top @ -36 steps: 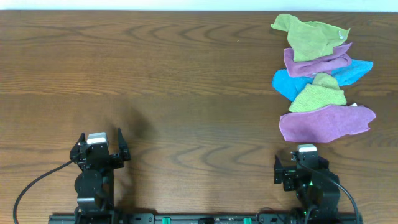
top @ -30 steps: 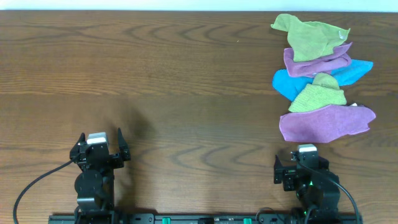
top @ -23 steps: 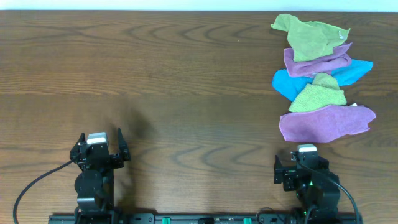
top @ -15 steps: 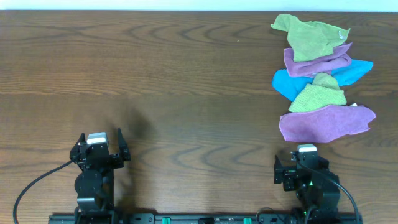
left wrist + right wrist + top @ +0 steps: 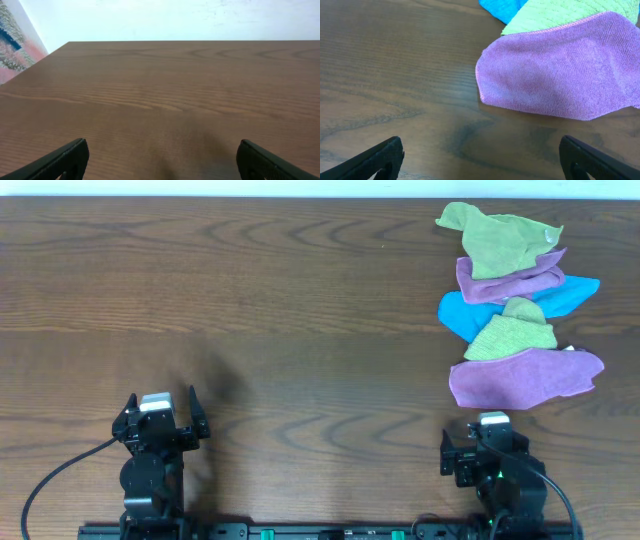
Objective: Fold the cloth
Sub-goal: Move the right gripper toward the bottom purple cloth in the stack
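The cloth (image 5: pixel 525 378) lies spread on the right side of the table (image 5: pixel 300 310), at the near end of a row of overlapping cloths. A green cloth (image 5: pixel 510 332) lies under its far edge. Beyond that come a blue cloth (image 5: pixel 465 310), another purple cloth (image 5: pixel 505 278) and a second green cloth (image 5: pixel 495 235) at the far end.

A strip of bare wood separates the cloth's near edge from the right gripper (image 5: pixel 480 155), whose jaws are spread wide and hold nothing. The left gripper (image 5: pixel 161 160) sits at the near left, well apart from the cloth, its jaws equally wide and empty.

Only the overhead view takes in the whole row. The right wrist view shows the cloth's rounded left end close up, the green cloth under it and a corner of blue. The left wrist view shows wood grain and a pale wall.
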Action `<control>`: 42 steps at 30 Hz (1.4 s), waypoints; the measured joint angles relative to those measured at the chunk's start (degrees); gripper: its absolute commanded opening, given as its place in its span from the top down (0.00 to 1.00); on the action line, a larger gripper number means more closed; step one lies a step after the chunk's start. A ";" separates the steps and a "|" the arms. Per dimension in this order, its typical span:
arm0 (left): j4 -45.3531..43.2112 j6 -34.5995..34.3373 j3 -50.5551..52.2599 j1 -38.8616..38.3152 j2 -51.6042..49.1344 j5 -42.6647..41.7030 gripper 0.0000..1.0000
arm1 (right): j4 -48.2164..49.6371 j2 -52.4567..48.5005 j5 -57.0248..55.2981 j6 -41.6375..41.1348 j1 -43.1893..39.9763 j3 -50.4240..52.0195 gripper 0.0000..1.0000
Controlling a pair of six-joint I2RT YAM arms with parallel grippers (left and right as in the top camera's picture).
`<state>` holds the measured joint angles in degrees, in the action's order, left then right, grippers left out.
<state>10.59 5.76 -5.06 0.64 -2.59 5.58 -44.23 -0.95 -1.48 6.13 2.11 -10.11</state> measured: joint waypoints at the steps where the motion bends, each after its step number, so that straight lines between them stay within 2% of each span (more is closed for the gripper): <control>1: 0.00 0.00 0.00 0.00 0.00 0.00 0.05 | 0.00 0.00 0.00 0.00 0.00 0.00 0.01; 23: 0.00 0.00 0.00 0.00 0.00 0.00 0.05 | 0.39 0.00 -3.56 3.30 0.00 0.00 0.01; 29: 0.00 0.00 0.00 0.00 0.00 0.00 0.05 | 4.96 0.00 -2.45 3.58 0.00 0.22 0.01; 33: 0.00 0.00 0.00 0.00 0.00 0.00 0.05 | 12.09 0.02 5.57 -1.01 0.00 0.31 0.01; 36: 0.00 0.00 0.00 0.00 0.00 0.00 0.05 | 12.81 0.04 10.71 -7.13 0.00 0.33 0.01; 42: 0.02 0.00 0.02 0.00 0.00 0.00 0.05 | 14.12 0.07 14.58 -14.29 0.00 0.37 0.01</control>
<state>10.61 5.76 -5.04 0.64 -2.59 5.58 -30.11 -0.89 13.10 -8.16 2.11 -9.74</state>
